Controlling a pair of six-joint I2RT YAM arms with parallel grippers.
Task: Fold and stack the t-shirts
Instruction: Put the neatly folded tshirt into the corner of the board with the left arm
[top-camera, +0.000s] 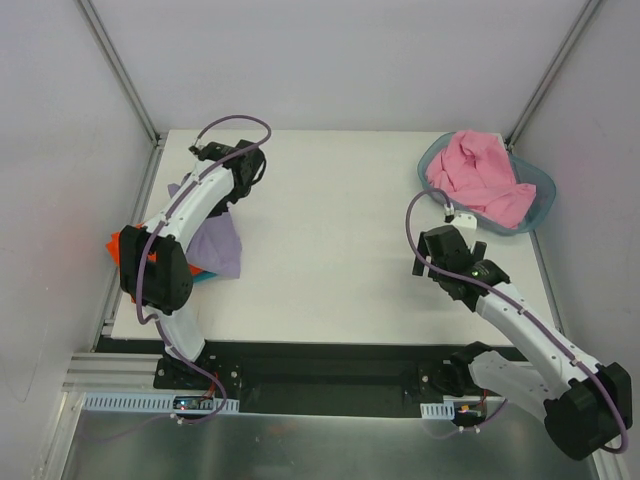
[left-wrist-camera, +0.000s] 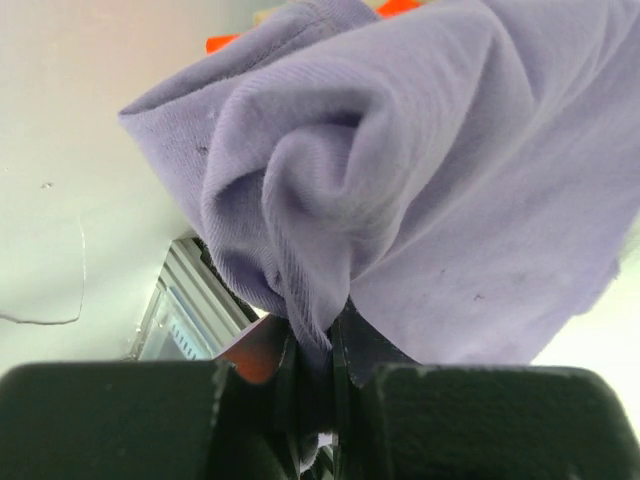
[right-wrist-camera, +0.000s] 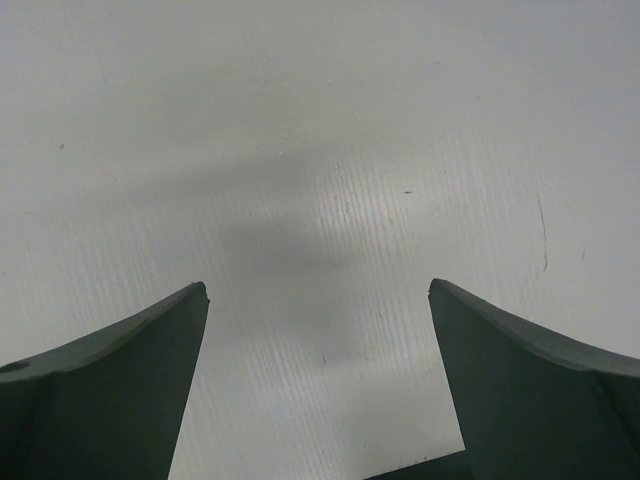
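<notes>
The lavender t-shirt (top-camera: 216, 246) hangs bunched at the table's left side, partly hidden under my left arm. My left gripper (top-camera: 238, 178) is shut on a fold of it; in the left wrist view the lavender cloth (left-wrist-camera: 400, 170) fills the frame and is pinched between the jaws (left-wrist-camera: 320, 345). The orange-red t-shirt (top-camera: 116, 246) lies at the left edge, with a sliver of the teal t-shirt (top-camera: 203, 275) beside it. The pink t-shirt (top-camera: 478, 178) lies heaped in the basket. My right gripper (top-camera: 458, 218) (right-wrist-camera: 318, 290) is open and empty over bare table.
The grey-blue plastic basket (top-camera: 541, 188) stands at the table's far right corner, just beyond my right gripper. The white table (top-camera: 330, 260) is bounded by grey walls at left, back and right. A metal rail (top-camera: 300, 345) runs along the near edge.
</notes>
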